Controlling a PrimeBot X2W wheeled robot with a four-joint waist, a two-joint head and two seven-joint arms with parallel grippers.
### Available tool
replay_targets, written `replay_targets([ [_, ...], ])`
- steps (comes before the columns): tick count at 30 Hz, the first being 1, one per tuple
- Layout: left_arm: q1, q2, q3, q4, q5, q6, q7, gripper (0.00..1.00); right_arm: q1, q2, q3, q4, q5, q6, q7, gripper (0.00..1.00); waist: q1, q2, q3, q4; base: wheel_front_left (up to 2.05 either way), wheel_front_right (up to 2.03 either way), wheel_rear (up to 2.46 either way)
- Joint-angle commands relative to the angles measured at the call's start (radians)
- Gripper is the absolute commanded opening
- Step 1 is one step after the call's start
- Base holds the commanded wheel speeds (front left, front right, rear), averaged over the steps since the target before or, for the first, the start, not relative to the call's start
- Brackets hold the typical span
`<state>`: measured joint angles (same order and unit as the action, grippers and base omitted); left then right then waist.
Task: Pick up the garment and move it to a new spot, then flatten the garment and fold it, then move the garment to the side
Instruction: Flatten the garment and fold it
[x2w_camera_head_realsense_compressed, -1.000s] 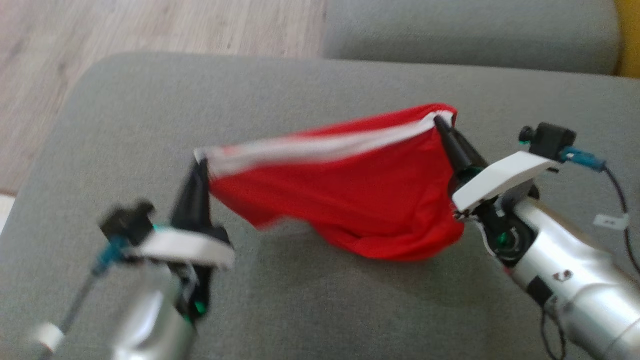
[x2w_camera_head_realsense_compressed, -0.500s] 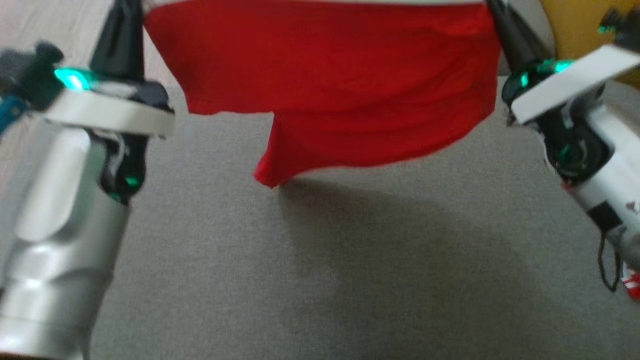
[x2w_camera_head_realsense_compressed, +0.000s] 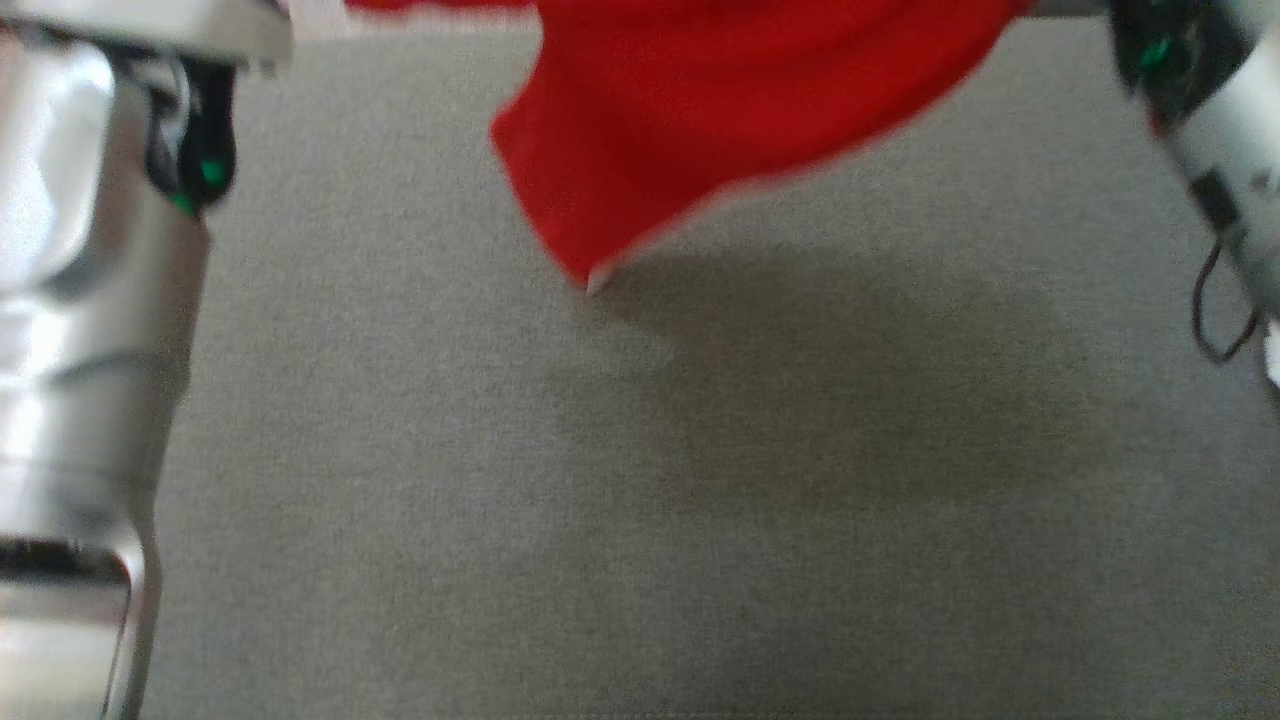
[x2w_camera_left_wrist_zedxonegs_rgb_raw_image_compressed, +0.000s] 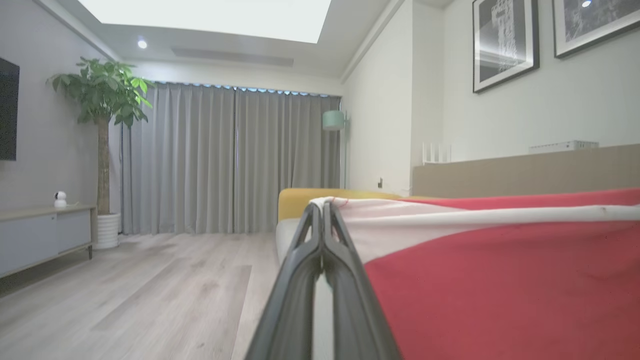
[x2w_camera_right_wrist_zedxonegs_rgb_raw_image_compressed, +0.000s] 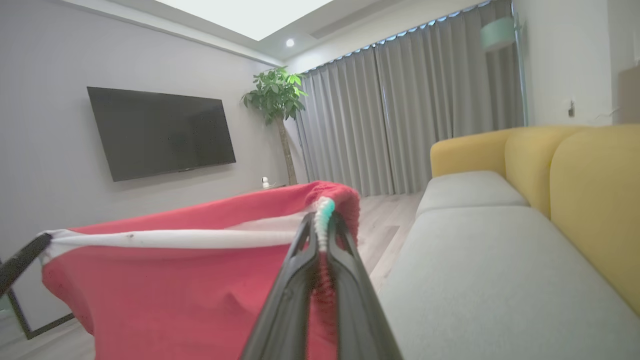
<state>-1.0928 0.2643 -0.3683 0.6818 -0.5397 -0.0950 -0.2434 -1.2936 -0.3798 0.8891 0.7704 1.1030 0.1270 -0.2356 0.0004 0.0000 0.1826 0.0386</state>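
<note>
On your left, the left gripper (x2w_camera_left_wrist_zedxonegs_rgb_raw_image_compressed: 322, 207) is clenched on one end of the white-banded top hem of the garment (x2w_camera_left_wrist_zedxonegs_rgb_raw_image_compressed: 500, 290), with its fingers pinched flat and cloth caught at the tips. From there the hem runs taut across to the right. The red body hangs below it in the air, and its lowest corner dangles over the grey cushion (x2w_camera_head_realsense_compressed: 640, 520), toward the far edge. The blur hides whether that corner touches.

On your right, the right gripper (x2w_camera_right_wrist_zedxonegs_rgb_raw_image_compressed: 322, 215) is clamped on the hem's other end, where the fabric bunches and a pale bit of trim pokes out between the tips.

Expect the piece to be light, limp and a little stretchy. It will likely sag, swing and crease freely, and nothing about it looks fragile. The banded hem looks like the firmest place to hold. A thin single layer could slip from narrow fingers, so pinch well in from the edge.
</note>
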Motion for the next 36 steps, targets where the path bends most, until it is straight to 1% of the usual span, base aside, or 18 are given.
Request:
replay_targets([
  [1, -0.077, 0.045, 0.047, -0.026, 0.007, 0.012, -0.010, 0.00, -0.037, 0.000, -0.025, -0.005, -0.012, 0.004, -0.016, 0.00, -0.0004, 0.0000, 0.019, 0.009, 0.00, 0.00, 0.00],
  [3, -0.113, 0.030, 0.075, -0.039, 0.027, 0.020, -0.017, 0.00, -0.070, 0.012, -0.046, 0.029, -0.067, 0.004, -0.024, 0.00, -0.0004, 0.0000, 0.029, 0.017, 0.00, 0.00, 0.00],
  [4, -0.122, 0.025, 0.096, -0.063, 0.042, 0.021, -0.017, 0.00, -0.084, 0.014, -0.077, 0.028, -0.099, 0.004, -0.025, 0.00, -0.0004, 0.0000, 0.035, 0.019, 0.00, 0.00, 0.00],
  [7, -0.087, -0.001, 0.151, -0.128, 0.078, 0.010, -0.018, 0.00, -0.042, 0.025, -0.174, 0.002, -0.178, 0.004, -0.026, 0.00, -0.0004, 0.0000, 0.039, 0.026, 0.00, 0.00, 0.00],
  [11, 0.065, -0.047, 0.194, -0.184, 0.105, -0.014, -0.018, 0.00, 0.108, 0.019, -0.218, -0.066, -0.270, 0.004, -0.026, 0.00, -0.0004, 0.0000, 0.025, 0.031, 0.00, 0.00, 0.00],
  [12, 0.119, -0.062, 0.207, -0.195, 0.108, -0.018, -0.018, 0.00, 0.157, 0.015, -0.217, -0.079, -0.285, 0.004, -0.026, 0.00, -0.0004, 0.0000, 0.017, 0.032, 0.00, 0.00, 0.00],
  [14, 0.245, -0.086, 0.208, -0.192, 0.118, -0.026, -0.018, 0.00, 0.262, 0.007, -0.172, -0.105, -0.312, 0.004, -0.026, 0.00, -0.0004, 0.0000, -0.002, 0.029, 0.00, 0.00, 0.00],
  [17, 0.433, -0.129, 0.224, -0.178, 0.115, -0.032, -0.018, 0.00, 0.423, 0.000, -0.138, -0.143, -0.308, 0.004, -0.026, 0.00, -0.0004, 0.0000, -0.032, 0.024, 0.00, 0.00, 0.00],
  [20, 0.609, -0.168, 0.241, -0.168, 0.109, -0.035, -0.018, 0.00, 0.587, 0.005, -0.132, -0.182, -0.286, 0.004, -0.026, 0.00, -0.0004, 0.0000, -0.067, 0.017, 0.00, 0.00, 0.00],
  [23, 0.758, -0.191, 0.230, -0.178, 0.104, -0.035, -0.018, 0.00, 0.738, 0.019, -0.134, -0.219, -0.278, 0.004, -0.026, 0.00, -0.0004, 0.0000, -0.104, 0.012, 0.00, 0.00, 0.00],
  [29, 0.961, -0.210, 0.267, -0.220, 0.080, -0.035, -0.018, 0.00, 0.979, 0.057, -0.171, -0.285, -0.274, 0.004, -0.026, 0.00, -0.0004, 0.0000, -0.179, 0.004, 0.00, 0.00, 0.00],
  [33, 1.058, -0.213, 0.292, -0.247, 0.077, -0.035, -0.018, 0.00, 1.085, 0.074, -0.197, -0.318, -0.270, 0.004, -0.026, 0.00, -0.0004, 0.0000, -0.212, 0.000, 0.00, 0.00, 0.00],
  [36, 1.142, -0.214, 0.290, -0.266, 0.061, -0.036, -0.018, 0.00, 1.163, 0.078, -0.191, -0.345, -0.263, 0.004, -0.026, 0.00, -0.0004, 0.0000, -0.232, -0.010, 0.00, 0.00, 0.00],
])
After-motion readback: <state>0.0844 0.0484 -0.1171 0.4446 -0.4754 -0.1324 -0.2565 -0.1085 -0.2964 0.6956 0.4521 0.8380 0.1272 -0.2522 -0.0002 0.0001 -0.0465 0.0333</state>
